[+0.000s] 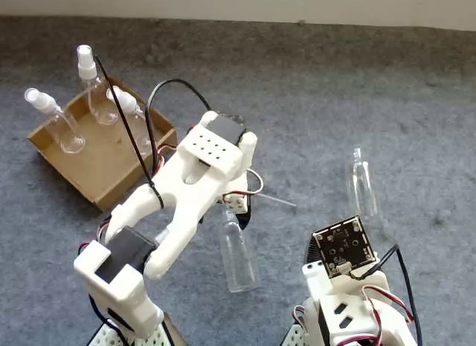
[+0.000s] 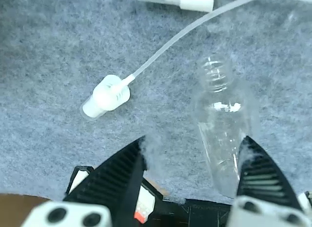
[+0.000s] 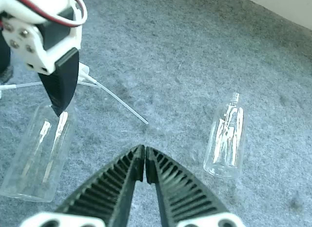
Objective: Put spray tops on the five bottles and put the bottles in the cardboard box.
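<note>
Gaping wide, left pincer (image 2: 192, 141) straddles the lying bottle (image 2: 222, 124).

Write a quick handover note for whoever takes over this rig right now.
Left gripper open, low over the table, a topless bottle lying between its jaws. Right gripper shut, holding nothing.
Done: three topped bottles are in the box.
Loose on the table: one spray top by the left gripper, another spray top just beyond, and a second topless bottle lying in front of the right gripper.
Left: top both bottles, box both.
</note>
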Motion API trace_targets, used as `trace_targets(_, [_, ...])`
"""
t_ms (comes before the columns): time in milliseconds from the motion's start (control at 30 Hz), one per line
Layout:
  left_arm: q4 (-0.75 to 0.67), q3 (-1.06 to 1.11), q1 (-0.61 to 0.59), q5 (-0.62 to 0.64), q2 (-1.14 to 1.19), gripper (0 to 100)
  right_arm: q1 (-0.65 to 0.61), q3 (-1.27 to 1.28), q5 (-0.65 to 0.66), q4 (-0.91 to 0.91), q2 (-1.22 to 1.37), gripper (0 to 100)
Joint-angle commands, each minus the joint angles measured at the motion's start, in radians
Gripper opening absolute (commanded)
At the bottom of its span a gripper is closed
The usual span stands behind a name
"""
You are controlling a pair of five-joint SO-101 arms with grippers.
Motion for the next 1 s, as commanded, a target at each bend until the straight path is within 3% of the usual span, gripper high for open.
trace_targets(0, [-0.015, -0.002, 0.005, 0.092, -0.035, 24, 0.012, 0.001, 0.014, -0.013, -0.012, 0.5])
trace_targets(267, [-0.02, 0.008, 0.145, 0.215, -0.036, 24, 0.012, 0.001, 0.014, -0.013, -0.012, 0.5])
trace_targets(433, [-0.031, 0.044, 0.142, 0.212, -0.042, 25, 0.012, 0.001, 0.014, -0.013, -0.012, 0.5])
trace_targets(633, [-0.032, 0.125, 0.142, 0.222, -0.041, 49, 0.012, 0.001, 0.014, -0.013, -0.012, 0.5])
trace_targets(700, [-0.034, 0.143, 0.14, 0.288, -0.036, 56, 0.012, 0.001, 0.014, -0.013, -0.012, 0.5])
trace_targets(833, [-0.04, 0.148, 0.139, 0.385, -0.033, 60, 0.012, 0.001, 0.014, -0.013, -0.012, 0.5])
trace_targets(967, [-0.158, 0.188, 0.124, 0.427, -0.033, 60, 0.012, 0.001, 0.014, -0.013, -0.012, 0.5])
